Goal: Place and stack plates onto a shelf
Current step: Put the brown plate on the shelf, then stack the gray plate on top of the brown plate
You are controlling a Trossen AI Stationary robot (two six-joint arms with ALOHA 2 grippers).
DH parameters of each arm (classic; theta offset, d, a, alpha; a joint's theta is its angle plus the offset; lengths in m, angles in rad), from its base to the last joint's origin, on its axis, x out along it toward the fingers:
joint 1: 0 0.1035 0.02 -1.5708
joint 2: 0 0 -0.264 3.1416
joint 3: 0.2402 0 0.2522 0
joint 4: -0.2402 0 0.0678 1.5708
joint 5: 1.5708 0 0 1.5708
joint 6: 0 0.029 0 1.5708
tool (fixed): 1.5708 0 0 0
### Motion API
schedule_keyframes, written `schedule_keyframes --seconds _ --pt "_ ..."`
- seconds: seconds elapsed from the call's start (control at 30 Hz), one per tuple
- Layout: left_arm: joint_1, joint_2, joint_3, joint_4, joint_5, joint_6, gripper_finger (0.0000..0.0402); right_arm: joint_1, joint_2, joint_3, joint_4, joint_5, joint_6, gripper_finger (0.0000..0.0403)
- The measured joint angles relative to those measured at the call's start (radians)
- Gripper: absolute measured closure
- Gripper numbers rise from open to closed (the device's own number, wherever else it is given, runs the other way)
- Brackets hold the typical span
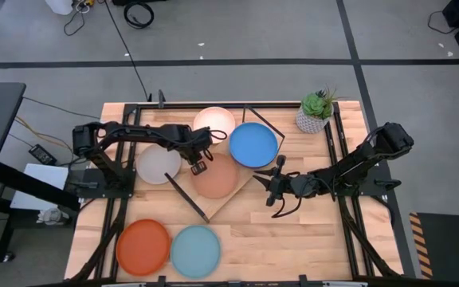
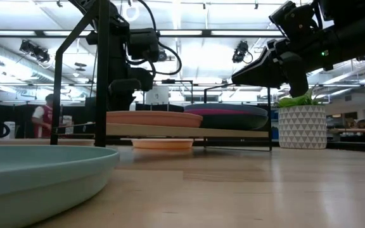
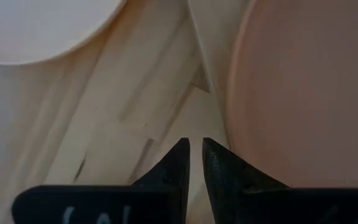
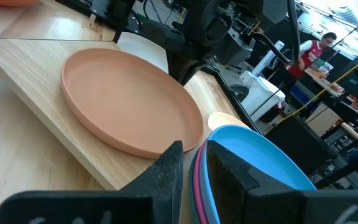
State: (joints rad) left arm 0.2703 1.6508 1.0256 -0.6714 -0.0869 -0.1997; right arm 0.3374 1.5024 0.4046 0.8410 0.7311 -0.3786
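Overhead, the pale wooden table carries everything, and the shelf, a light-wood board on a thin black rod frame, sits angled near its middle. On the board lies the salmon plate, and at the board's far end the blue plate tops a small stack; my right wrist view shows a magenta plate's edge just beneath it. A cream plate lies beyond the salmon one, and a pale grey plate rests on the table beside the shelf. At the table's near edge, the orange plate and light blue plate sit side by side. A potted plant stands at the far right corner. My left gripper hovers at the salmon plate's rim, fingers nearly together and holding nothing. My right gripper hangs just beside the shelf, near the blue stack, its fingers drawn narrow and empty.
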Motion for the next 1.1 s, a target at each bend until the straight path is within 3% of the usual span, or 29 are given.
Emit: schedule_keyframes --seconds 0.17,0.43,0.87,1.1 --pt "0.001 0.0 0.001 0.006 0.013 0.02 0.0352 0.0 0.0 0.0 0.0 0.0 -0.005 0.0325" --pt "0.045 -0.034 0.066 -0.158 -0.039 0.099 0.0352 0.003 0.0 0.0 -0.005 0.0 0.006 0.0325" --pt "0.212 -0.078 -0.087 -0.259 -0.035 0.123 0.0352 0.021 0.0 -0.009 -0.004 -0.001 0.031 0.0325" --pt "0.225 -0.082 -0.15 -0.154 -0.175 0.366 0.0342 0.021 0.0 -0.008 0.002 -0.023 0.034 0.0325"
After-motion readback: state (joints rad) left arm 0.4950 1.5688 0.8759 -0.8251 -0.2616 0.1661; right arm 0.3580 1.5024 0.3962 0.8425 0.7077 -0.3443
